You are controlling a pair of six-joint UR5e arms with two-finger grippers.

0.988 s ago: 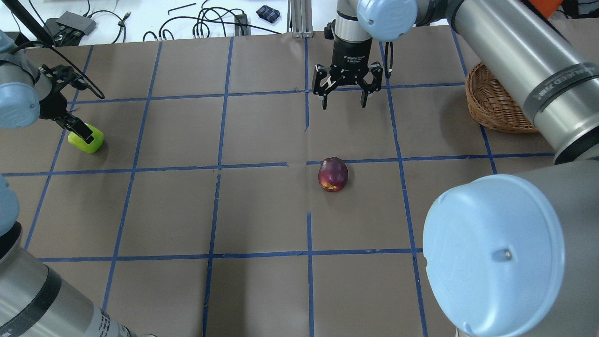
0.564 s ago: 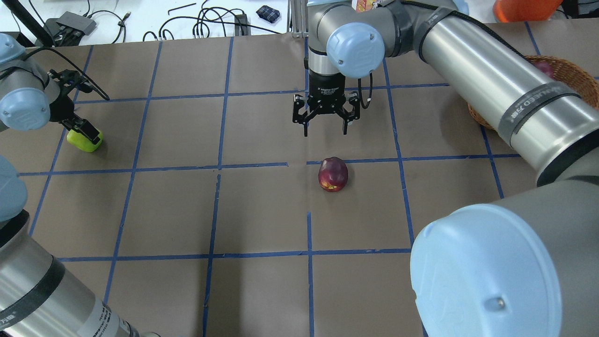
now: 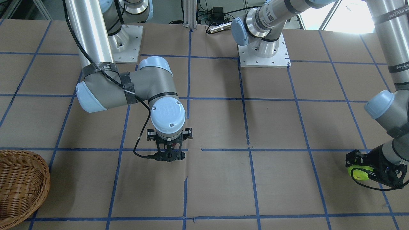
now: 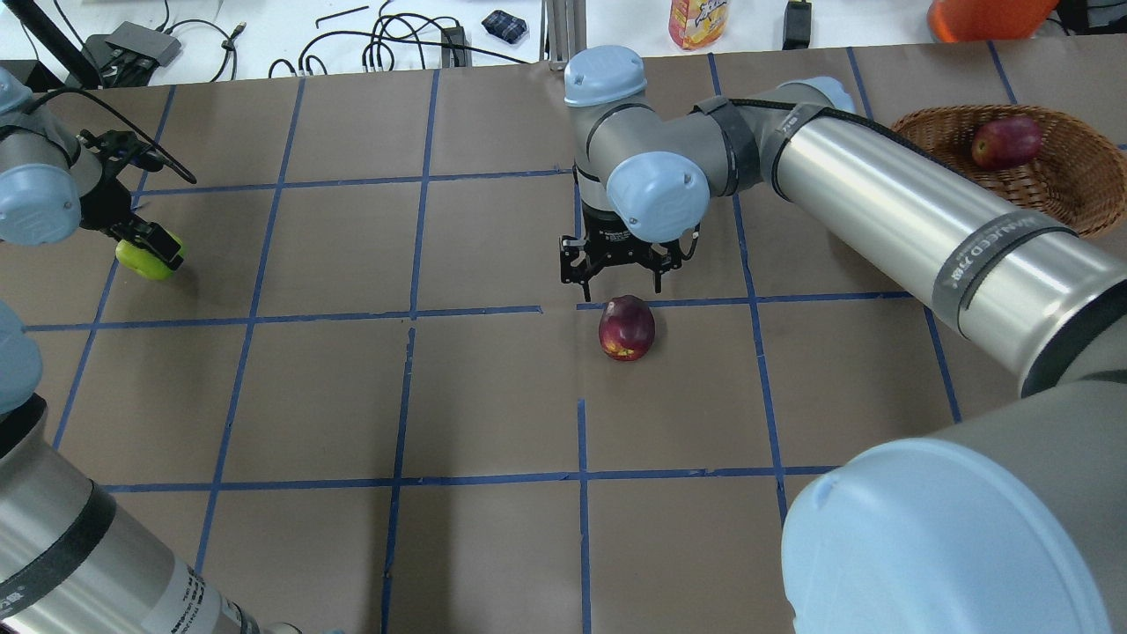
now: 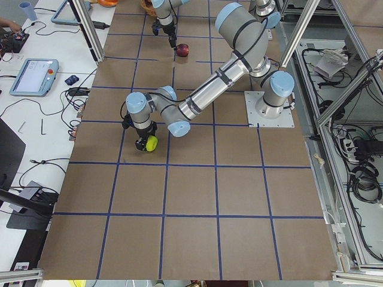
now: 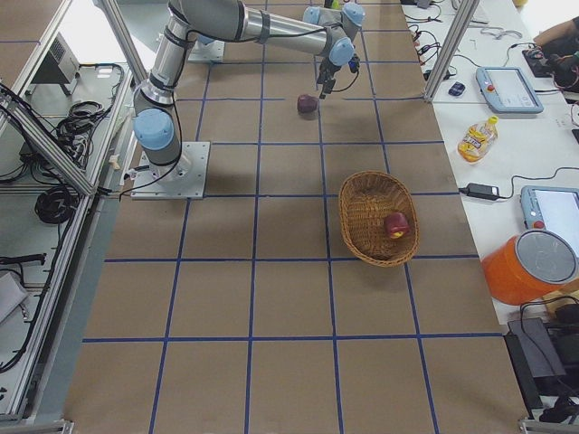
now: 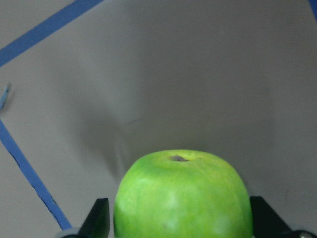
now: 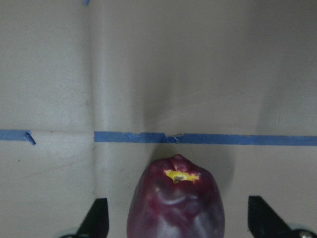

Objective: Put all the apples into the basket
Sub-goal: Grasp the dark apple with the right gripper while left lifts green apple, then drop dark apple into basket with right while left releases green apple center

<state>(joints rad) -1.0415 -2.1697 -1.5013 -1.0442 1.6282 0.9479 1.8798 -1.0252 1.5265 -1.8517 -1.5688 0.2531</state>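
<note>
The dark maroon apple (image 4: 627,328) lies on the table near the middle. My right gripper (image 4: 616,280) hangs just behind and above it, open. In the right wrist view the apple (image 8: 176,203) sits between the two fingers (image 8: 99,218) with gaps on both sides. My left gripper (image 4: 150,249) is shut on the yellow-green apple (image 4: 134,260) at the table's far left; the apple (image 7: 181,198) fills the space between the fingers and casts a shadow below. The streaky red apple (image 4: 1006,141) lies inside the wicker basket (image 4: 1070,189) at the back right.
Blue tape lines grid the brown table cover. A drink bottle (image 4: 696,22), an orange container (image 4: 986,13) and cables lie beyond the far edge. My right arm's long link (image 4: 916,220) spans the space between the basket and the maroon apple.
My right gripper has moved from the back of the table toward me and down over the maroon apple, staying open. My left gripper has moved slightly down and closed on the green apple.
</note>
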